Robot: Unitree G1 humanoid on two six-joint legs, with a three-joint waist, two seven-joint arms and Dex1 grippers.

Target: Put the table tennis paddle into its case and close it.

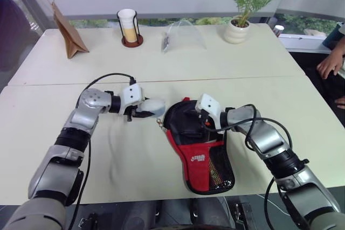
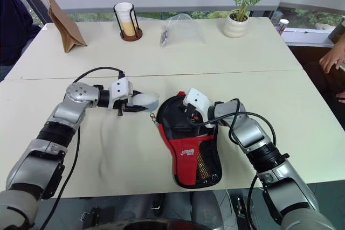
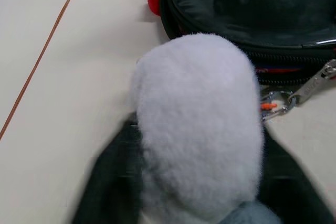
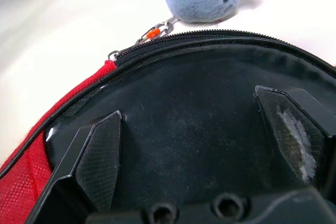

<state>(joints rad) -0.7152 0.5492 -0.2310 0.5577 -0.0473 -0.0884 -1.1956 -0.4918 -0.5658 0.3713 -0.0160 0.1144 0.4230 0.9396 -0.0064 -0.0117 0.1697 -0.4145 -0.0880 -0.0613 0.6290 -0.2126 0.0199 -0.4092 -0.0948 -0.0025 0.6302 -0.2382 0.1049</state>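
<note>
Case (image 1: 202,157) lies flat on the near half of the table (image 1: 124,160), about centre, round black end to the far side, red panel w/ white logo and mesh pocket toward the near edge; can't tell what's inside. L gripper (image 1: 144,110) is just left of the case's round end, jaws clenched on a small white-and-blue plush charm (image 1: 154,105), which hangs by a metal clasp (image 3: 281,100) at the case's zip edge. R gripper (image 1: 195,125) comes in from the right over the black top of the case, jaws released, fingers (image 4: 94,156) spread wide on or just above the fabric, gripping nothing. Far side, left to right: brown paper bag (image 1: 67,33), cup in a wire holder (image 1: 129,25), clear plastic bag (image 1: 183,36), potted plant (image 1: 240,25). A person's hand (image 1: 329,63) at far right, off the table
</note>
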